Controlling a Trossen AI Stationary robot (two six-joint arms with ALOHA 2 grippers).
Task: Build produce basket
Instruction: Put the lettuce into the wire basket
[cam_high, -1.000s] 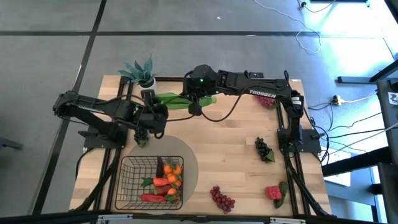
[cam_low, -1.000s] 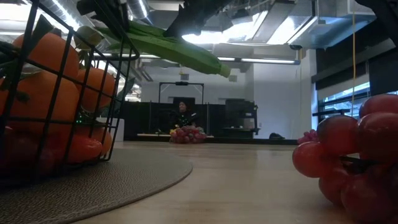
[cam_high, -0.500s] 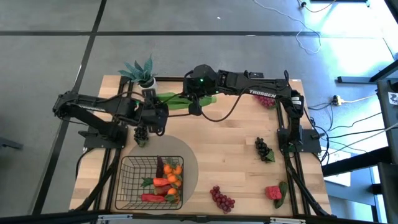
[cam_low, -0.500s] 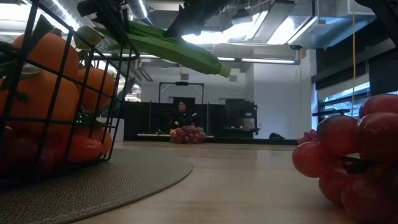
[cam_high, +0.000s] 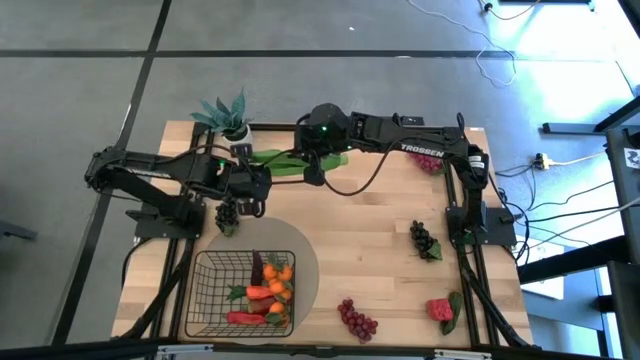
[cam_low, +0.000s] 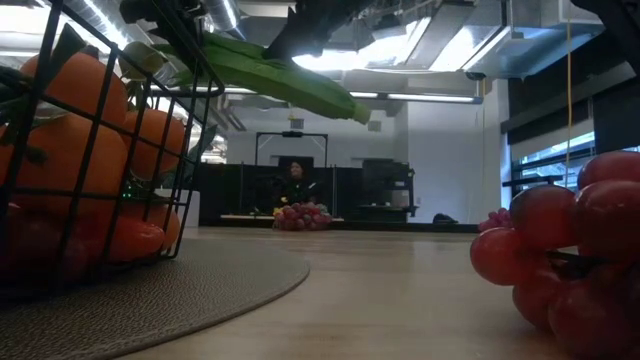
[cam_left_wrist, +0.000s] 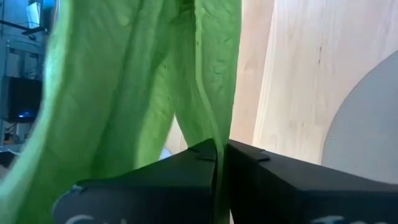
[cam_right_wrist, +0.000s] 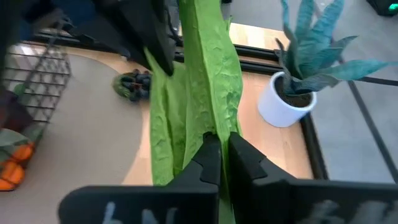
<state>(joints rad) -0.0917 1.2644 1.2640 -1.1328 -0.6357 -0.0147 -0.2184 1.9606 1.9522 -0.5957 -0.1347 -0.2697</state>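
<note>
The long green bean pods (cam_high: 285, 160) hang in the air over the table's far left, stretched between both grippers. My left gripper (cam_left_wrist: 219, 155) is shut on their left end, and it also shows in the right wrist view (cam_right_wrist: 163, 53). My right gripper (cam_right_wrist: 219, 146) is shut on them nearer their right end (cam_high: 310, 168). In the low view the pods (cam_low: 280, 75) hang well above the tabletop. The dark wire basket (cam_high: 205, 300) stands near the front left on a grey round mat (cam_high: 305, 255) and holds oranges, carrots and red peppers. My left gripper pinches the pods between its two fingers by a thin edge (cam_left_wrist: 208, 124) near their left end. The fingers slant down from the table's left side. The pods are lifted clear of the table. My right gripper pinches the pods (cam_right_wrist: 211, 118) between its two fingers, short of their right tip, which sticks out free (cam_low: 360, 108). The fingers slant down from the table's far right and lie roughly along the pods. The pods stay clear of the table.
A potted teal plant (cam_high: 230, 120) stands at the far left edge. A dark grape bunch (cam_high: 228, 215) lies below the left gripper. More grapes (cam_high: 357, 320), (cam_high: 424, 240), (cam_high: 428, 160) and a strawberry (cam_high: 440, 308) lie on the right half.
My left gripper has dipped slightly and shut on the pods' left end. My right gripper has kept still with the pods held up.
</note>
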